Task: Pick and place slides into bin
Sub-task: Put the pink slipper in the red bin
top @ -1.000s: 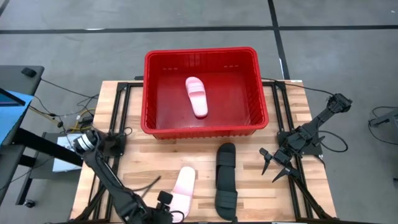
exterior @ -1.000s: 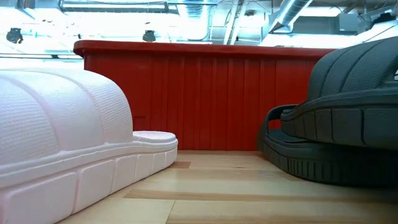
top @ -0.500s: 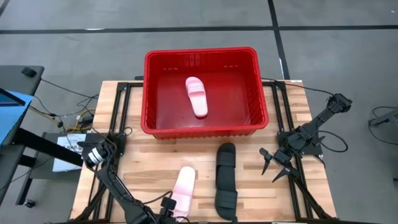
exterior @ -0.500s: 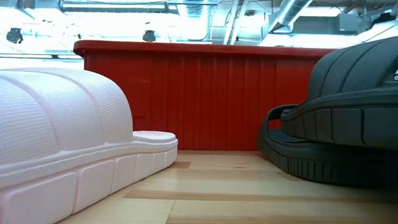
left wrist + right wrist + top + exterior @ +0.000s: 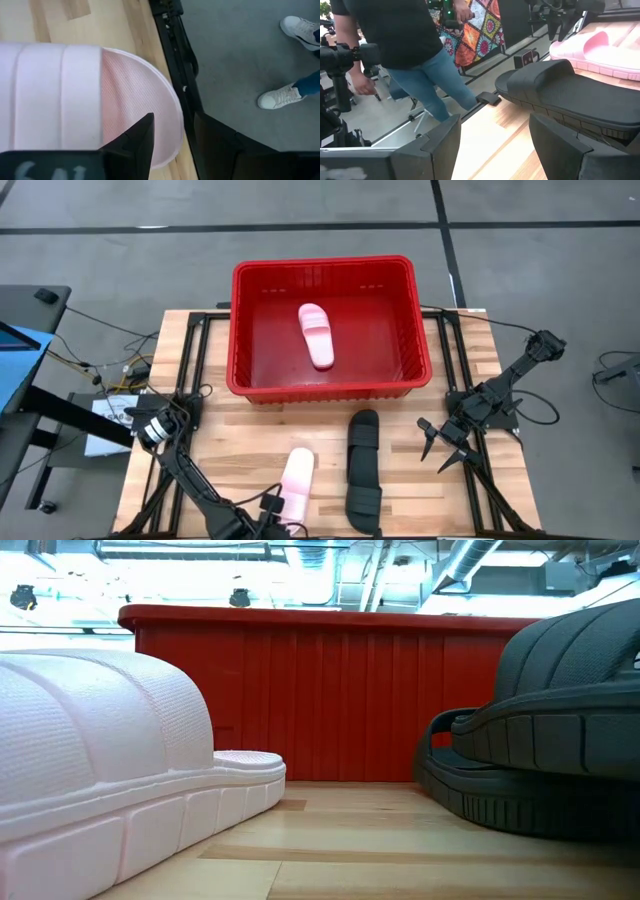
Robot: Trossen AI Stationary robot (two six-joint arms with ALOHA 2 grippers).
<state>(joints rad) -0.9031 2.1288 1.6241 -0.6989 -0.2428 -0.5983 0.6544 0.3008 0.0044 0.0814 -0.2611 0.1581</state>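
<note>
One pale pink slide (image 5: 316, 335) lies inside the red bin (image 5: 235, 330) at the table's far side. A second pink slide (image 5: 297, 472) lies on the wood near the front edge, sole down. Beside it on the right, two black slides (image 5: 363, 470) lie in line, one partly on top of the other (image 5: 550, 760). My left gripper (image 5: 172, 120) is open over the pink slide's near end (image 5: 135, 95), pointing steeply down, one finger above the footbed and the other past the rim. My right gripper (image 5: 438, 448) waits open at the table's right side. My left gripper stands with one finger (image 5: 142, 135) over the footbed at the pink slide's near end and the other finger beyond the slide's rim (image 5: 176, 112). I cannot tell whether either finger touches the slide. The slide lies flat on the table.
Black frame rails (image 5: 195, 370) run along the table's left and right sides. A strip of bare wood (image 5: 290, 420) separates the slides from the bin. A person (image 5: 415, 50) stands in front of the table; shoes (image 5: 295, 30) show on the floor by the front edge.
My left gripper has come down toward the near end of the pink slide on the table and tipped more steeply downward, staying open. The slide has not moved.
</note>
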